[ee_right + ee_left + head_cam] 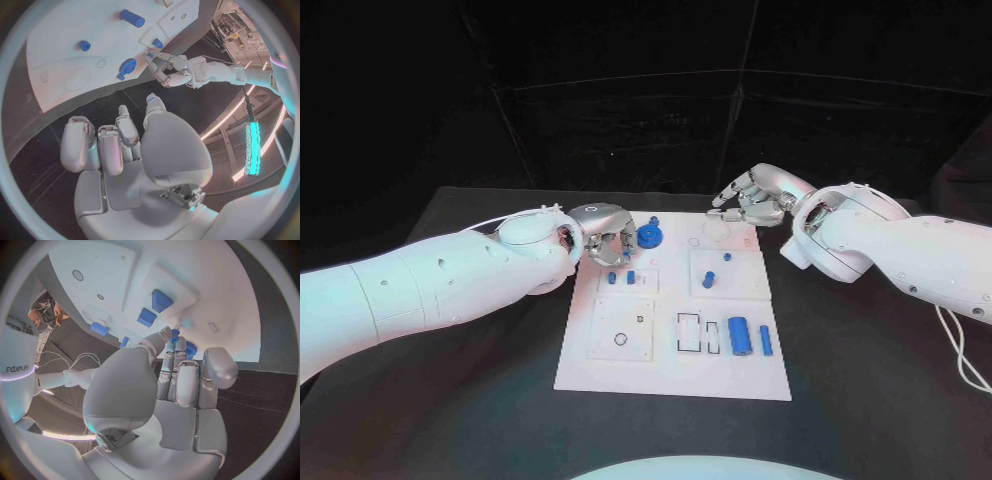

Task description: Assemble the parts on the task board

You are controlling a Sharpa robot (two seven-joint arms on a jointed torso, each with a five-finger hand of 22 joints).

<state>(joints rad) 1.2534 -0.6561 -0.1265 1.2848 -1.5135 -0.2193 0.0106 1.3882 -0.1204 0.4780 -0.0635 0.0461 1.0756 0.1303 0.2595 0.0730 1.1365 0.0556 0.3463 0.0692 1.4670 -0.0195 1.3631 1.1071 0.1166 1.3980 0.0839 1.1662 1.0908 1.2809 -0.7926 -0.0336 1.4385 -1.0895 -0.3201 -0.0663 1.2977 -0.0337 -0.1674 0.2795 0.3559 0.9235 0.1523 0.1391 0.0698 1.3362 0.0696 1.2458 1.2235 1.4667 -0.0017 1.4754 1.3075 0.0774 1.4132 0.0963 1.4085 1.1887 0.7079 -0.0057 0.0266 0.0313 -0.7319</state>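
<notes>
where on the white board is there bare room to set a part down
The near strip of the white task board, below the black-outlined slot and ring outline, is bare. The far end is crowded: the left hand by the blue round part, the right hand over the far edge.

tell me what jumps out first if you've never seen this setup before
The white board in the middle of the black table stands out, dotted with small blue pieces, among them two blue cylinders near its right side. The left hand hovers over the board's far left corner, fingers pinching a small blue piece beside a round blue gear. The right hand hangs above the far edge, holding nothing.
</notes>
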